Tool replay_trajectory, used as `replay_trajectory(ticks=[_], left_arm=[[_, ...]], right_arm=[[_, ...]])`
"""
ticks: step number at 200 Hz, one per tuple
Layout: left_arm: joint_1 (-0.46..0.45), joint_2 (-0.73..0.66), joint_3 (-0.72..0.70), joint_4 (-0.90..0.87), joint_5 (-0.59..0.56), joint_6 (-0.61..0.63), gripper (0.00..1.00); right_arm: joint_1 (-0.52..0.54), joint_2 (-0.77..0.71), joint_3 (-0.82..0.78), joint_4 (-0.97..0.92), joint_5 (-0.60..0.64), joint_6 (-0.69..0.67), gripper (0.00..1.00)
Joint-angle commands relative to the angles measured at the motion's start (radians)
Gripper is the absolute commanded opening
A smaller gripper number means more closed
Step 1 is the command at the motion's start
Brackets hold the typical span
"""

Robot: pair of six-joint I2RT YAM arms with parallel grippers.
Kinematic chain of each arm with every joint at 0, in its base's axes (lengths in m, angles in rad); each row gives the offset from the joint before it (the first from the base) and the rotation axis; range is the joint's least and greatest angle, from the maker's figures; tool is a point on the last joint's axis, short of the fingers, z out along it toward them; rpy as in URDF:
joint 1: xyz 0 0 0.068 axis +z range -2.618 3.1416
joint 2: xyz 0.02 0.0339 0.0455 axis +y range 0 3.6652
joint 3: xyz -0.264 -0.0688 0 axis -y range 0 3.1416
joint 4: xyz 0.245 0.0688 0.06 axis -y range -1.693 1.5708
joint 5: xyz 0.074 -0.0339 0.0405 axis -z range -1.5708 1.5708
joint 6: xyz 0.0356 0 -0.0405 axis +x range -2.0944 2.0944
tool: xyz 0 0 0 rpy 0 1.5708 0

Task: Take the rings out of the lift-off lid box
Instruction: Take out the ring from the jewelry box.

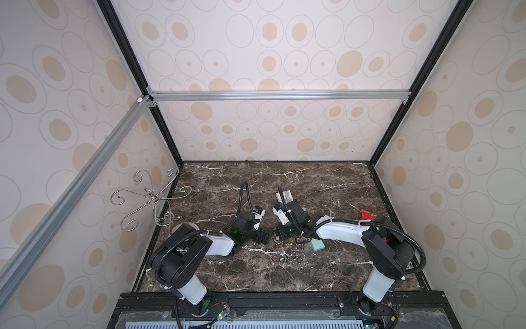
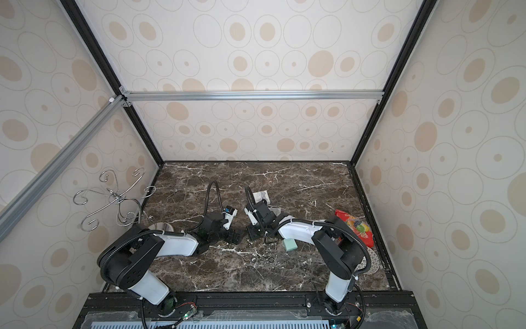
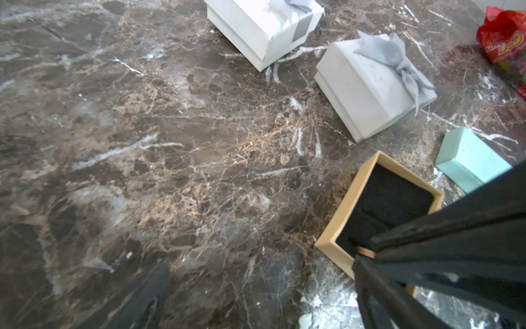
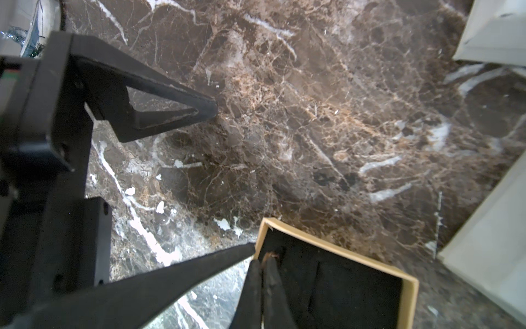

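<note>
The lift-off lid box (image 3: pixel 341 216) is tan with a black foam lining and stands open; its rim (image 4: pixel 341 250) also shows in the right wrist view. My right gripper (image 4: pixel 263 259) is shut at the box's corner on a copper-coloured ring (image 3: pixel 365 252). My left gripper (image 3: pixel 262 265) is open wide just beside the box, and one of its fingers (image 4: pixel 199 265) reaches the box's outer corner. Three small dark rings (image 1: pixel 290 259) lie in a row on the marble nearer the front, also seen as rings (image 2: pixel 261 259). Both arms hide most of the box in both top views.
Two white boxes with grey bows (image 3: pixel 264 28) (image 3: pixel 370 85) stand behind the tan box. A mint-green box (image 1: pixel 317 245) lies to its right. A red snack bag (image 2: pixel 355 228) is at the right edge and a silver wire stand (image 1: pixel 150 196) at the left wall.
</note>
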Motion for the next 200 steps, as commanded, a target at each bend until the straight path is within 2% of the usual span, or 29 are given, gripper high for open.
replay_trajectory(ticks=[1,105,200], left_arm=[[0.0,0.01,0.029,0.021,0.01,-0.012,1.0],[0.001,0.013,0.031,0.014,0.01,-0.007,1.0],[0.0,0.001,0.038,-0.002,0.002,0.001,1.0]], right_arm=[[0.007,-0.035,-0.022,0.031,-0.012,0.012,0.0],[0.006,-0.078,-0.072,0.112,-0.024,0.02,0.0],[0.006,-0.106,-0.098,0.105,-0.003,0.018,0.0]])
